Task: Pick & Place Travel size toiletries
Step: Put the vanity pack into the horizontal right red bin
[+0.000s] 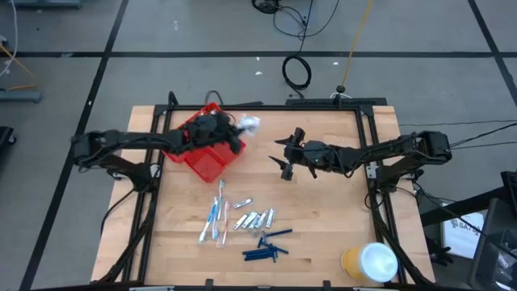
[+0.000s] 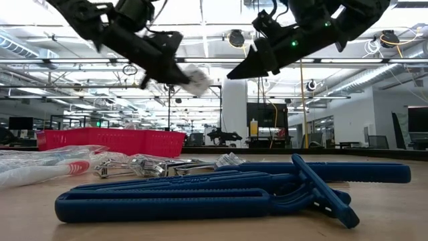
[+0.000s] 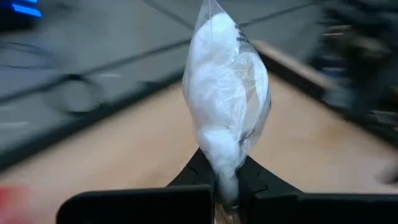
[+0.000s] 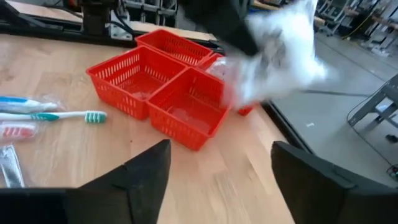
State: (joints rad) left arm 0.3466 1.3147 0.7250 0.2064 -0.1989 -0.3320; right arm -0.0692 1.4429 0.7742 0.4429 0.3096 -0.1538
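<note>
Nearest the low camera lay the dark blue stick-like pieces [image 2: 200,194], with the metal clippers [image 2: 144,165] and the toothbrushes [image 1: 215,217] behind them, all on the bare table [image 1: 323,202] and none of them sorted yet. I had the left gripper [image 1: 240,129] clamped tight on a white crinkly packet [image 3: 227,106], which hung in the air by the red tray [image 1: 212,160], just past its edge rather than over a compartment as far as I could judge from above. My right gripper [image 1: 287,155] stood with its fingers spread wide and nothing between them, apart from the packet, above mid-table. What I could see of the tray's compartments in the right wrist view looked empty, save one that already held white, clear-wrapped items, so I judged the job barely begun: this packet still needed dropping in, and every item on the table remained to be fetched.
</note>
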